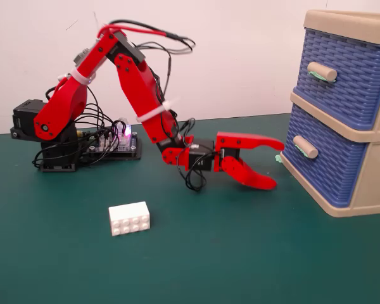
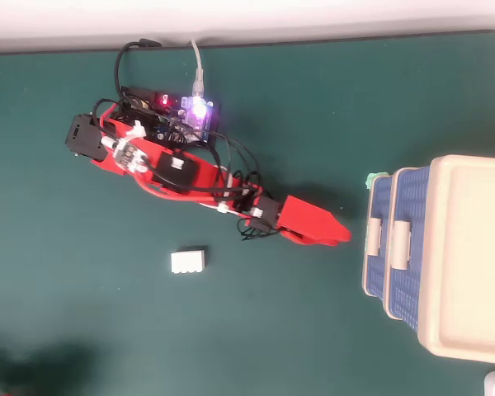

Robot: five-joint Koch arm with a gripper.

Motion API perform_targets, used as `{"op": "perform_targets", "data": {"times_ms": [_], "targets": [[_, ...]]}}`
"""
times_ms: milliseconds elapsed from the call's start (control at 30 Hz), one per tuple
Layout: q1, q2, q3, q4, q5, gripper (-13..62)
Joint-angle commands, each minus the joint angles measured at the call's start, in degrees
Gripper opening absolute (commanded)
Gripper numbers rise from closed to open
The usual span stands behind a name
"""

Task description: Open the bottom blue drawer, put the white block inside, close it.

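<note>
Two red jaws of the claw (image 1: 275, 164) (image 2: 347, 235) stand spread apart and empty, low over the desk (image 1: 240, 253) just short of the bottom drawer (image 1: 326, 161) (image 2: 379, 239), which sits shut at the desk's right edge in the overhead view. The block (image 1: 129, 218) (image 2: 187, 261) lies alone mid-desk, well to the left of the claw.

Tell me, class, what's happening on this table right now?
A red arm reaches across the green table toward the cabinet, its gripper open and empty, just short of the bottom drawer. Both drawers are shut. The white block lies untouched on the table, well to the left of the gripper.
</note>
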Motion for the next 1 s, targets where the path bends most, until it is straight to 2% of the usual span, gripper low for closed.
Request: {"op": "perform_targets", "data": {"times_ms": [0, 233, 433, 567, 700, 767, 967], "targets": [[-1.41, -0.09, -4.66, -5.89, 2.46, 32.7], [-3.78, -2.99, -14.50, -1.49, 3.52, 31.4], [-5.63, -3.52, -21.36, 5.10, 3.69, 25.0], [-5.80, -4.04, -24.87, 10.55, 3.43, 16.7], [-5.71, -3.96, -25.22, 15.47, 3.52, -1.6], [-5.45, -3.96, -25.22, 17.67, 3.60, -8.3], [-5.19, -3.52, -25.14, 20.65, 3.60, -8.2]]}}
